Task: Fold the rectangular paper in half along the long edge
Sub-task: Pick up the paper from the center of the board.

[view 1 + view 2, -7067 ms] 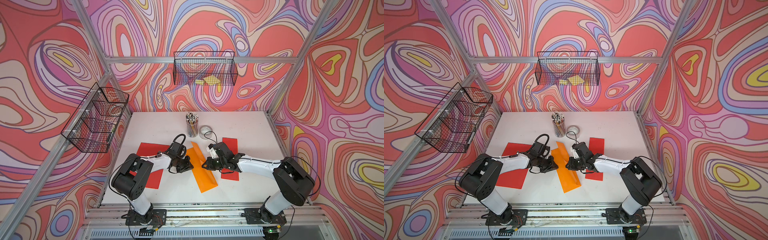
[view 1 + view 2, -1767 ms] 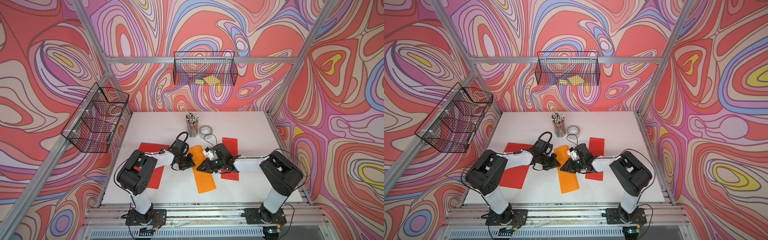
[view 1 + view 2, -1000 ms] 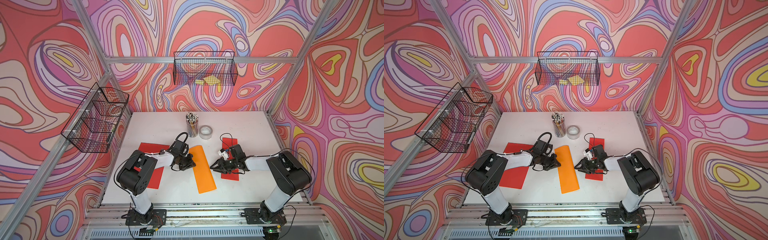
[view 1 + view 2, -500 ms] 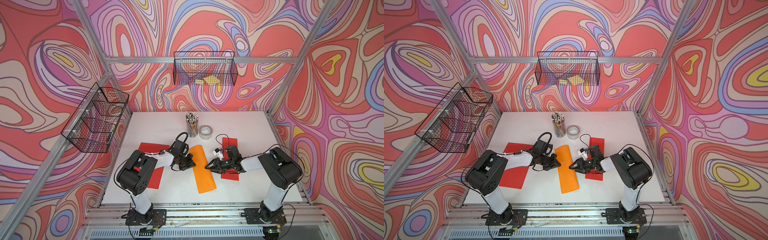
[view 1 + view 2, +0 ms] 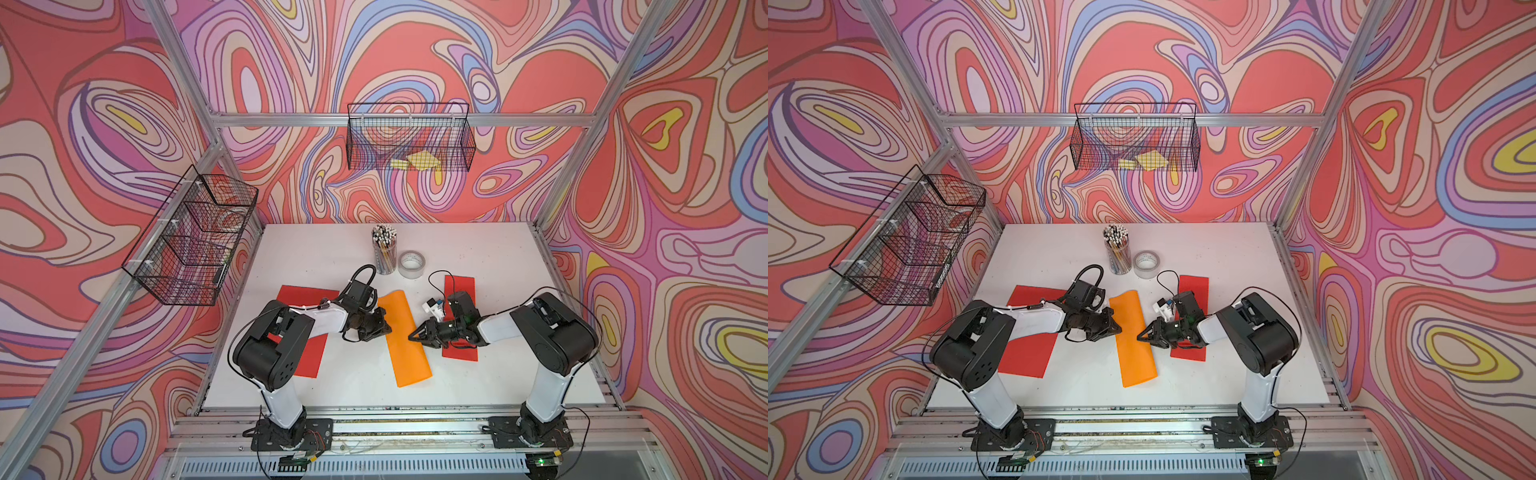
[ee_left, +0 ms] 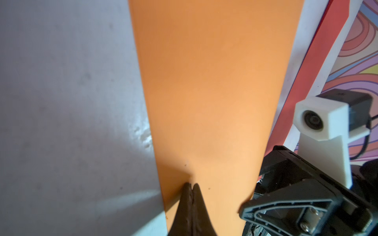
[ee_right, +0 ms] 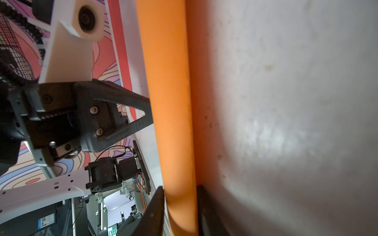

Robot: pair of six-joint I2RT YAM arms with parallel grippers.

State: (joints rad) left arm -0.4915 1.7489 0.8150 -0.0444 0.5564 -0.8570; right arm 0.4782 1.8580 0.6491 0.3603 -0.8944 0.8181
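Orange paper, folded and lying at the middle of the table, is pressed by the fully closed left pincer and straddled at its rounded edge by the narrowly parted right pincer, with pencil cup and tape roll located beyond.

Your wrist views crop the orange paper at both ends; the left arm hides part of a red sheet.

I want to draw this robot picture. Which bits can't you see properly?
- Folded orange paper sheet: right wrist view edges cut off both ends.
- Yellow paper scraps in the black wire wall basket: too small in both top views.
- Long red paper strip: right arm covers its middle.
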